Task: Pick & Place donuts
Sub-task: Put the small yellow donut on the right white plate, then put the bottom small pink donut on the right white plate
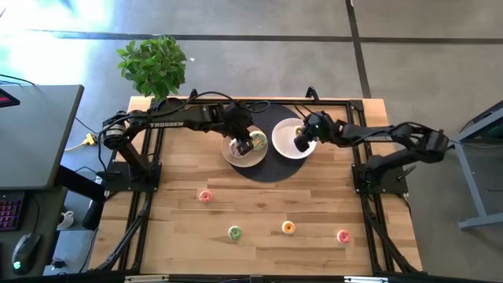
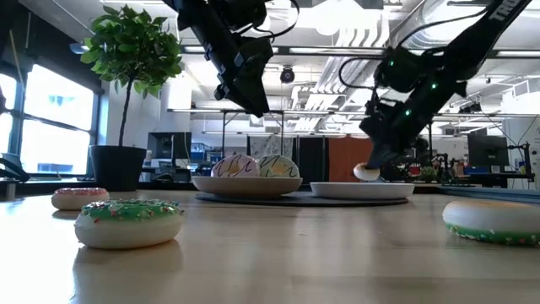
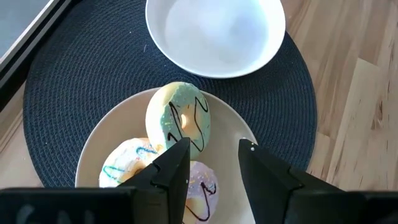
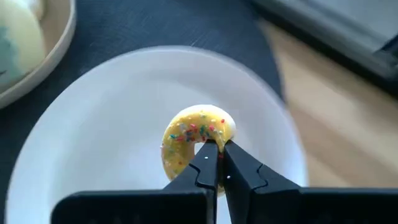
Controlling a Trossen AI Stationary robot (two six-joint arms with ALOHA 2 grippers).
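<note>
Right claw (image 4: 215, 163) clamps a yellow donut (image 4: 194, 142) over the white plate (image 4: 93, 124); left claw (image 3: 214, 163) hangs apart.

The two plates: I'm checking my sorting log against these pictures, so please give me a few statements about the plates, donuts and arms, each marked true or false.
1. The right gripper holds a yellow mini donut over the white plate. True.
2. The white plate already holds three donuts. False: it is bare apart from the yellow one held over it.
3. The cream plate carries three larger donuts. True.
4. The left gripper is clamped on a donut. False: its jaws stand open above the cream plate.
5. Four mini donuts lie loose on the wooden table. True.
6. Both plates sit directly on the wood. False: they rest on a dark round mat.
</note>
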